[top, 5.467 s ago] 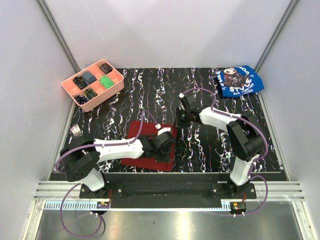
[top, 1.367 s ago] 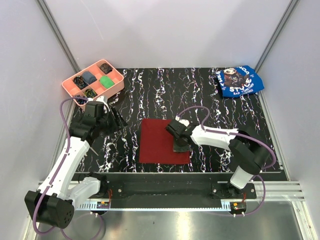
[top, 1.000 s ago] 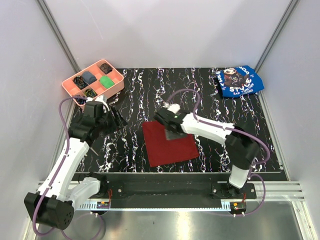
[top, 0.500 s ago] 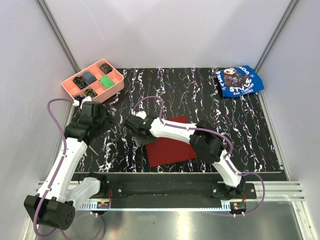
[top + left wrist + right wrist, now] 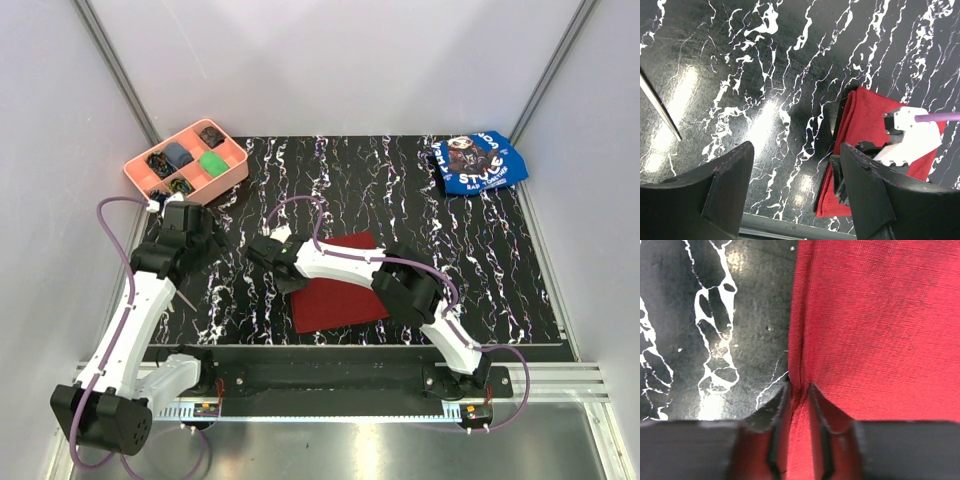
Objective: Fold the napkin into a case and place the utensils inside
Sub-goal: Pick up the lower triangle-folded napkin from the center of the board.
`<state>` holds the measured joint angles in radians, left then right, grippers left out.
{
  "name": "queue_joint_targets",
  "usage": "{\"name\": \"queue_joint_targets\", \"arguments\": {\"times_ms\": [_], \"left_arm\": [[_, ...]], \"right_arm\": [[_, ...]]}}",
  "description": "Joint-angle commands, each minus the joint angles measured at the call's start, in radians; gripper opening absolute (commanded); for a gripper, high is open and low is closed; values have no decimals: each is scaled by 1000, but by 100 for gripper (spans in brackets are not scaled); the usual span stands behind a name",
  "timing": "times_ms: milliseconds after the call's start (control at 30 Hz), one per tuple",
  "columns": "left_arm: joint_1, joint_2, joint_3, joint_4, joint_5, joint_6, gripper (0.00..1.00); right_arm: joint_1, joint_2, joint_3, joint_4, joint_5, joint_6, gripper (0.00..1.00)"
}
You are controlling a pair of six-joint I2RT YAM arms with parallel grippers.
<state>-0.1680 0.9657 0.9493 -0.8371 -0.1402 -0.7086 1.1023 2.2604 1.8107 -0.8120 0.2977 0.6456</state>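
The dark red napkin (image 5: 340,300) lies flat near the table's front centre, and its left edge looks doubled over in the left wrist view (image 5: 875,120). My right gripper (image 5: 285,272) reaches across to that left edge. In its own view the right gripper (image 5: 799,390) is shut on a pinched ridge of the napkin (image 5: 875,325). My left gripper (image 5: 212,240) hangs open above bare table to the left, with nothing between its fingers (image 5: 795,165). One thin silver utensil (image 5: 186,298) lies beside the left arm, and its handle (image 5: 660,112) shows in the left wrist view. The fork is hidden.
A pink compartment tray (image 5: 215,192) with small items stands at the back left. A blue printed cloth (image 5: 478,162) lies at the back right corner. White walls with metal posts close in the black marbled table.
My right gripper swept left across the napkin to its left edge and closed on it. The napkin turned and shifted slightly. The left arm drew back from over the napkin to the left.
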Motion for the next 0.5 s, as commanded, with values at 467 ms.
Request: {"name": "queue_joint_targets", "arguments": {"times_ms": [467], "left_arm": [[27,252,-132,363,508,32,77]], "right_arm": [[-119,-335,-358,439,-456,18,0]]}}
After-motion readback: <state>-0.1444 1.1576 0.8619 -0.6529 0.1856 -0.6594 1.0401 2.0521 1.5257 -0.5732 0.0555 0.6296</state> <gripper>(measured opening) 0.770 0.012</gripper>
